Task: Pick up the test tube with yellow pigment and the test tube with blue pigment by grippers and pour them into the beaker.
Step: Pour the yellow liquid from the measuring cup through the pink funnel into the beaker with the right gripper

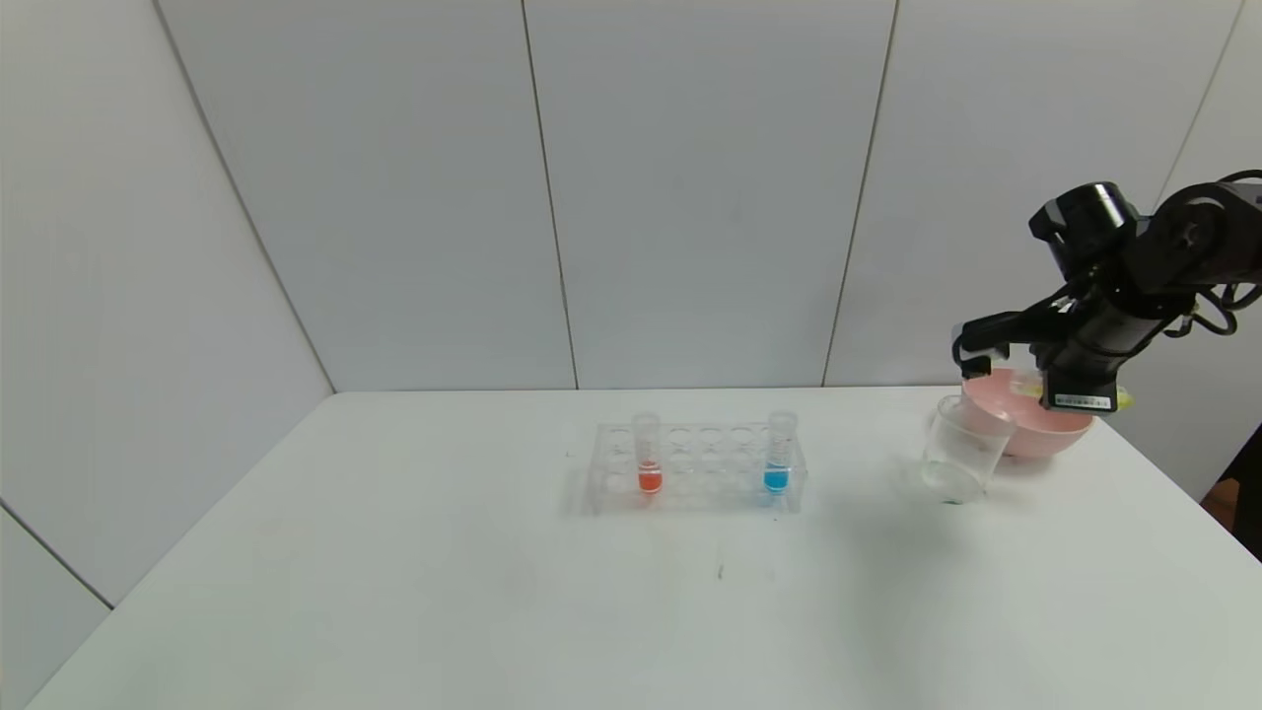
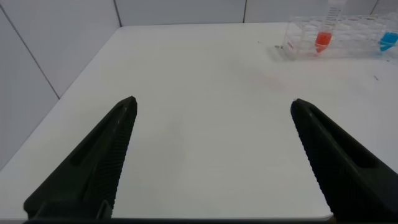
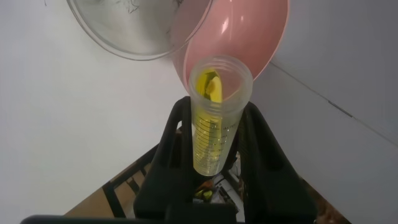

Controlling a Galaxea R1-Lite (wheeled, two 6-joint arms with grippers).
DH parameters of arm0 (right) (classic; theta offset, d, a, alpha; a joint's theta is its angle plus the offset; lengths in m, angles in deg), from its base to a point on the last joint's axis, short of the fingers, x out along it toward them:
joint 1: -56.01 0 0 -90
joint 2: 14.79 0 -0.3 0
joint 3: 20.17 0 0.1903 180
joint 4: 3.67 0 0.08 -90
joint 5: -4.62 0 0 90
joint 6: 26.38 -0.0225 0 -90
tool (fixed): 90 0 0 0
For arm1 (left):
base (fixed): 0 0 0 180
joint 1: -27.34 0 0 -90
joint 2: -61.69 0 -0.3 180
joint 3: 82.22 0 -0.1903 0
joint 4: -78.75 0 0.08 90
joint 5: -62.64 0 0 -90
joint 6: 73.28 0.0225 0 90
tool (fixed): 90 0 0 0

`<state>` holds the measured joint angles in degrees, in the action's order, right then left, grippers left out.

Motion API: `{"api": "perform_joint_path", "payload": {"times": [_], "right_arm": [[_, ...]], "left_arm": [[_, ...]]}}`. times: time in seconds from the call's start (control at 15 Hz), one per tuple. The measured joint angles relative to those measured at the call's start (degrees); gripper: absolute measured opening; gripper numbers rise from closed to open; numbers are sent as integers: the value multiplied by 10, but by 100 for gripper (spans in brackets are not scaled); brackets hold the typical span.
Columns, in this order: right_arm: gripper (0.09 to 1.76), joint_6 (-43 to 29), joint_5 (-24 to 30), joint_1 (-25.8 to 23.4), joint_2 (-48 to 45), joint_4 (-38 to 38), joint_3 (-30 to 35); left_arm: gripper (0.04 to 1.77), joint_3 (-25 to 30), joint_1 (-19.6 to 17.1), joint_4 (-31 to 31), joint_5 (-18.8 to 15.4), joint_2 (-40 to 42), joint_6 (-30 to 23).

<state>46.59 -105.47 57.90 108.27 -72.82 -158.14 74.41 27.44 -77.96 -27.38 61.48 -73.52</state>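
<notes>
My right gripper is shut on the yellow test tube. It holds the tube tipped nearly level, with yellow liquid lying along its length. The tube's open mouth points at the rim of the pink bowl, right beside the clear beaker. In the head view the right gripper hovers over the bowl at the far right, and the beaker leans just left of it. The blue test tube stands in the clear rack. My left gripper is open and empty over bare table.
A red-liquid tube stands at the rack's left end. It also shows in the left wrist view with the rack. The white table meets grey wall panels at the back. Its right edge runs close behind the bowl.
</notes>
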Motion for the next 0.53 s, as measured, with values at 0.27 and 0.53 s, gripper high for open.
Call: {"api": "perform_joint_path", "payload": {"times": [0.27,0.53], "right_arm": [[50,5,-25,12,5,6,0],[50,11,-66,25,12,7,0]], "left_arm": [[176,0,0,0,0,0,0],[176,0,0,0,0,0,0]]}}
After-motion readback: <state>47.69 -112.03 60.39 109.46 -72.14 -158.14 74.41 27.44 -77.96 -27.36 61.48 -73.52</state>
